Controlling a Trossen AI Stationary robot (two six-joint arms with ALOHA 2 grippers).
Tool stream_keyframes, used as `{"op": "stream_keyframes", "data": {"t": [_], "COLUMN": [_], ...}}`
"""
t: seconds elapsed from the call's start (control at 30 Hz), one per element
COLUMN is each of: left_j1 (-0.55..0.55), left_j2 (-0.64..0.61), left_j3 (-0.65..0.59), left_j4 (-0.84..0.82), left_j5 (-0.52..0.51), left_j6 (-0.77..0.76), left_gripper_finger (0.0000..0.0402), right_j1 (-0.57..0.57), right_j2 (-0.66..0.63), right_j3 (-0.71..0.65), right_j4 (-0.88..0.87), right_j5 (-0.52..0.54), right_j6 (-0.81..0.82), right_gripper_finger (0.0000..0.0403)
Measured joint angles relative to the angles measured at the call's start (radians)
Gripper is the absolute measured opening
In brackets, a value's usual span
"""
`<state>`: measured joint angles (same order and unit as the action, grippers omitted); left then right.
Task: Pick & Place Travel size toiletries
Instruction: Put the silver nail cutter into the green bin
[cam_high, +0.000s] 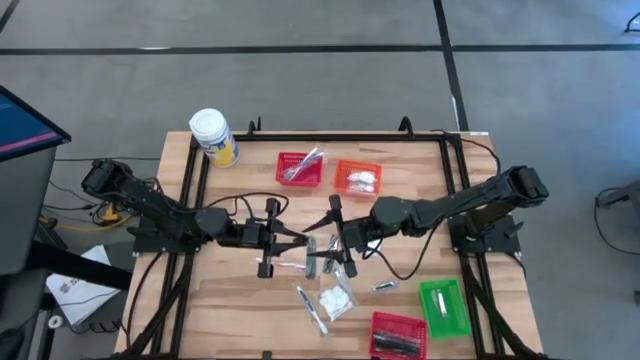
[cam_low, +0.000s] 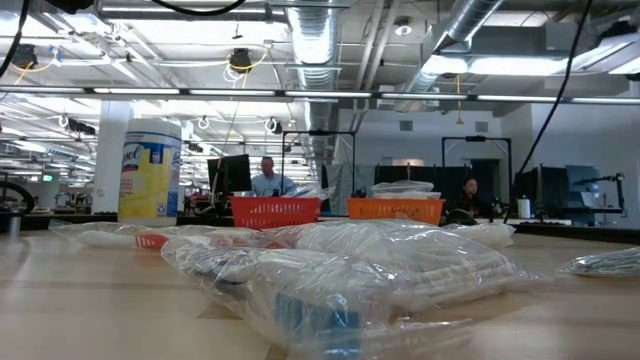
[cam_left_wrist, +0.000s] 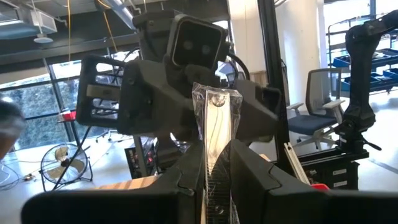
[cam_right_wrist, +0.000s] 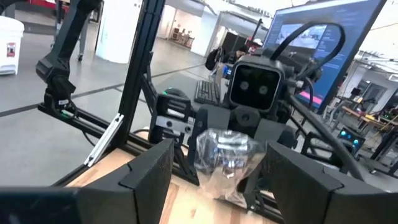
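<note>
My left gripper (cam_high: 293, 242) reaches in from the table's left, above mid-table, shut on a slim silver stick in clear wrap (cam_left_wrist: 216, 124). My right gripper (cam_high: 328, 244) faces it from the right and is open. Its two fingers (cam_right_wrist: 152, 171) stand on either side of the stick's crinkled wrapped end (cam_right_wrist: 225, 155) without touching it. More travel size toiletries lie on the table below: white packets (cam_high: 336, 298) and wrapped sticks (cam_high: 311, 306). In the low view they fill the foreground as a pile of clear wrap (cam_low: 380, 270). My left gripper pinches the wrapped stick's lower part (cam_left_wrist: 216, 177) between its two fingers. The fingers come about level from the table's left and lie along the stick. Its free end (cam_left_wrist: 216, 102) juts past the fingertips toward my right gripper. The stick is lifted clear of the table.
A white-lidded yellow jar (cam_high: 213, 137) stands at the far left. A red basket (cam_high: 300, 168) and an orange basket (cam_high: 358, 178) holding items sit at the far side. A green basket (cam_high: 443, 305) and another red one (cam_high: 398, 335) are near right. People sit beyond the table.
</note>
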<state>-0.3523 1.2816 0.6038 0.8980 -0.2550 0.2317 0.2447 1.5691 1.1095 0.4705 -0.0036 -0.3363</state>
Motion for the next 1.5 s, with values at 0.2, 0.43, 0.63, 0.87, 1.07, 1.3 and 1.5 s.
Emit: {"op": "stream_keyframes", "data": {"t": [0.2, 0.43, 0.63, 0.87, 1.07, 1.3, 1.5], "left_j1": [0.0, 0.0, 0.0, 0.0, 0.0, -0.009, -0.054], "left_j2": [0.0, 0.0, 0.0, 0.0, 0.0, 0.0, 0.0], "left_j3": [0.0, 0.0, 0.0, 0.0, 0.0, 0.0, 0.0], "left_j4": [0.0, 0.0, 0.0, -0.001, -0.001, -0.004, -0.007], "left_j5": [-0.008, -0.037, -0.038, -0.041, -0.043, -0.129, -0.371], "left_j6": [0.001, 0.023, 0.023, 0.023, 0.021, 0.032, 0.129], "left_gripper_finger": [0.0049, 0.0049, 0.0049, 0.0049, 0.0055, 0.0103, 0.0171], "right_j1": [0.001, -0.003, -0.012, -0.013, -0.014, -0.024, -0.03], "right_j2": [-0.001, -0.001, -0.001, -0.001, -0.001, -0.001, -0.03], "right_j3": [0.0, 0.0, 0.0, 0.0, 0.0, 0.0, 0.0], "right_j4": [0.007, 0.017, 0.016, 0.008, 0.006, -0.017, -0.084], "right_j5": [0.0, 0.0, 0.0, 0.002, 0.005, 0.014, 0.084], "right_j6": [0.023, 0.049, 0.061, 0.059, 0.045, 0.049, 0.049], "right_gripper_finger": [0.024, 0.0232, 0.0181, 0.0105, 0.0059, 0.0061, 0.0058]}}
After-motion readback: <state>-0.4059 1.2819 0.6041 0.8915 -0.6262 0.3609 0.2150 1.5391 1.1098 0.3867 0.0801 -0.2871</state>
